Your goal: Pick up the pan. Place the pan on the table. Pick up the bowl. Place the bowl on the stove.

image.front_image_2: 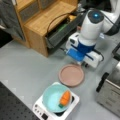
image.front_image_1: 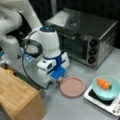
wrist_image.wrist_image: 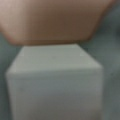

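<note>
In both front views the white-and-blue gripper [image.front_image_1: 55, 79] is sitting low at the rim of the round, shallow salmon-pink pan [image.front_image_1: 72, 86], which is lying flat on the broad light-grey tabletop [image.front_image_1: 75, 107]. In a front view the gripper [image.front_image_2: 84, 65] is pressing in at the pan [image.front_image_2: 71, 75] from that view's top right. Whether its jaws are spread or closed on the rim I cannot tell; they are hidden under the wrist housing. The wrist view is showing only a pale grey finger [wrist_image.wrist_image: 55, 82] filling the lower frame, with the pan's pink surface [wrist_image.wrist_image: 52, 20] right beyond it, so the tool is judged to be at the edge, either gripping or letting go.

The pan is resting open side up; being round, it is showing no long axis and no handle.

Further to a front view's right, the round light-teal bowl [image.front_image_1: 105, 88] is sitting upright, mouth up, on the small white square burner with a black top [image.front_image_1: 100, 100], an orange carrot-like piece [image.front_image_1: 104, 83] lying inside it. The pan is just beside the stove, apparently moved off to free it for the bowl.

Behind is standing a silver-black toaster oven [image.front_image_1: 85, 37]; at the left, a light-brown wooden block [image.front_image_1: 17, 95].
</note>
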Available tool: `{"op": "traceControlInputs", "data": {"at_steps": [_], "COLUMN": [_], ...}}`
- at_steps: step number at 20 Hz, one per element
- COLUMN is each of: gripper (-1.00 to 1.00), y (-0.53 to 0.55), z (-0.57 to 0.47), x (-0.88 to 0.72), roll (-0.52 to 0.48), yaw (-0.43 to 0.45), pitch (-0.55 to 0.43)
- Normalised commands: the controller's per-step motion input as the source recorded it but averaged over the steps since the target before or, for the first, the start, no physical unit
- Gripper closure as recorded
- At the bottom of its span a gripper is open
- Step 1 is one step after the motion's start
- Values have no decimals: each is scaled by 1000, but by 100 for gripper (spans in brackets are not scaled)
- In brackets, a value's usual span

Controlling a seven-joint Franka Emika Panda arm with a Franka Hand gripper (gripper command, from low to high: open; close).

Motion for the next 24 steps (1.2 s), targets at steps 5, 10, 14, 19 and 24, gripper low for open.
{"op": "traceControlInputs", "data": {"at_steps": [5,10,14,19,24], "gripper": [-100,100,100,100,100], "y": [79,70,46,7,-23], "z": [-154,-158,-110,-78,-23], "x": [-128,-151,-160,-148,-126], "roll": [-81,-55,-38,-23,-1], "yaw": [111,122,122,117,109], "pitch": [-104,-98,-78,-73,-51]}}
